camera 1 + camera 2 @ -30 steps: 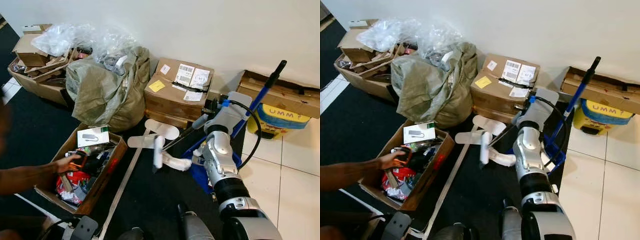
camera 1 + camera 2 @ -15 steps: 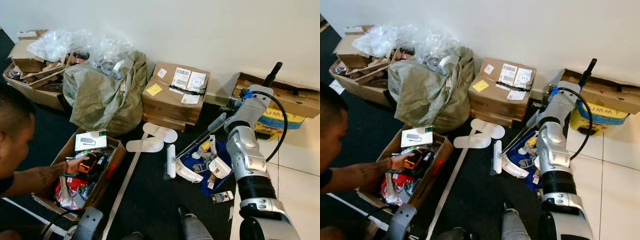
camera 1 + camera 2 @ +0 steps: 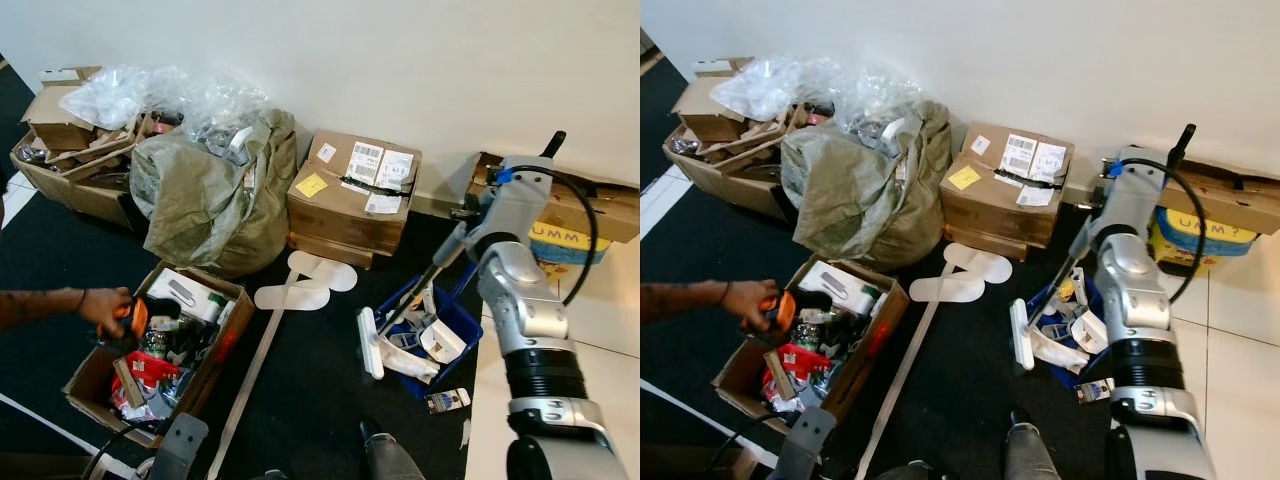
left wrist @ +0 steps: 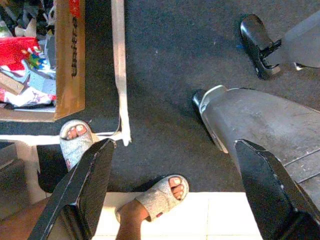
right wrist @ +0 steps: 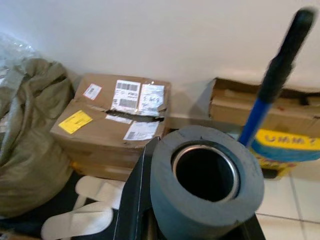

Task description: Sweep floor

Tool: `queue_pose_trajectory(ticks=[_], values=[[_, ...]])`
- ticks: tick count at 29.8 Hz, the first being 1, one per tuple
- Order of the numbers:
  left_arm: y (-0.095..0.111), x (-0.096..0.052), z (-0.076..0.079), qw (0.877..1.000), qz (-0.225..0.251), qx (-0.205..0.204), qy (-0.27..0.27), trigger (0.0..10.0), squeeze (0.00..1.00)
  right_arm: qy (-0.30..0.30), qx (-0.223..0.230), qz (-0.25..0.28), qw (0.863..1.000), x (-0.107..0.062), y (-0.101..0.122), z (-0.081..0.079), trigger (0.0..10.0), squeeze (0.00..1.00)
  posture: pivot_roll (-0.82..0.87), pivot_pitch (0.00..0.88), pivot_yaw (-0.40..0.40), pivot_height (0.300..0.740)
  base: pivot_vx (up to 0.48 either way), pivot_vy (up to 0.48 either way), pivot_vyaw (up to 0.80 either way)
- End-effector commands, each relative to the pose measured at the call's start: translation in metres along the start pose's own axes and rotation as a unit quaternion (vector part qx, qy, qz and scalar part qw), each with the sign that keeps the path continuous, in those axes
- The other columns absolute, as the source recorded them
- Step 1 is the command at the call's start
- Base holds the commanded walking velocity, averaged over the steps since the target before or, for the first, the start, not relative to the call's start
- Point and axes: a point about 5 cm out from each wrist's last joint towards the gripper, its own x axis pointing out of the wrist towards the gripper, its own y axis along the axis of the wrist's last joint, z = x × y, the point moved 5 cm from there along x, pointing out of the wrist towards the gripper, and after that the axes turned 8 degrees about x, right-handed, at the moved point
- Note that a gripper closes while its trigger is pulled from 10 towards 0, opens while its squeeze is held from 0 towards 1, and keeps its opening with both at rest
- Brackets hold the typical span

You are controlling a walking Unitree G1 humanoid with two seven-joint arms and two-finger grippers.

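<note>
While the right arm reached forward over the edge of the black carpet [image 3: 300, 380], the right hand [image 3: 463, 224] was closed around the grey padded upper end of the broom [image 3: 412, 290]. In the right wrist view that grey hollow tube sat tight against one black finger [image 5: 134, 200]. The broom's shaft slanted down towards the robot's left, and its white head [image 3: 370, 343] rested on the carpet, just beside the blue dustpan [image 3: 460, 318]. The dustpan lay where the carpet met the white tiles [image 3: 600, 320] and held a heap of white and yellow scraps. Its long blue pole with a black grip [image 3: 548, 150] rose towards the wall, in front of an open cardboard carton [image 3: 600, 200] and a yellow and blue container [image 3: 560, 245]. A small packet [image 3: 447, 400] lay on the carpet near the dustpan.

The left hand [image 4: 175, 145] hung low at the robot's side with its two black fingers [image 4: 90, 180] spread wide apart and gripping nothing. Below it were the carpet, a white strip and a person's feet in grey sandals [image 4: 160, 192].

Farther to the left, a person's hand [image 3: 105, 305] held an orange object above an open box of clutter [image 3: 150, 350]. A pair of white slippers [image 3: 300, 285] lay on the carpet between that box and a labelled cardboard parcel [image 3: 350, 195]. An olive sack [image 3: 210, 190] slumped beside the parcel against the wall.
</note>
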Motion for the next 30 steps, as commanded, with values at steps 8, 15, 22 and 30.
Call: queue_pose_trajectory(ticks=[8,15,22,30], values=[[-0.021,-0.005,0.004,0.999,-0.039,-0.011,-0.001,10.0,0.0,-0.014,-0.062,0.068,0.996,-0.001,0.031,0.009,10.0,0.0,-0.04,0.205,0.092,0.74,0.0,0.0,0.0],[-0.022,-0.006,0.004,0.999,-0.043,-0.011,0.001,10.0,0.0,-0.01,-0.083,0.115,0.99,-0.003,0.05,0.006,10.0,0.0,-0.04,0.204,0.092,0.74,0.0,0.0,0.0],[-0.025,-0.006,0.004,0.999,-0.048,-0.012,0.001,10.0,0.0,-0.002,-0.1,0.161,0.982,-0.006,0.068,0.0,10.0,0.0,-0.04,0.212,0.093,0.74,0.0,0.0,0.0],[-0.026,-0.006,0.005,0.999,-0.052,-0.013,0.001,10.0,0.0,0.038,-0.046,0.212,0.976,-0.012,0.085,-0.019,10.0,0.0,-0.04,0.209,0.094,0.74,0.0,0.0,0.0]])
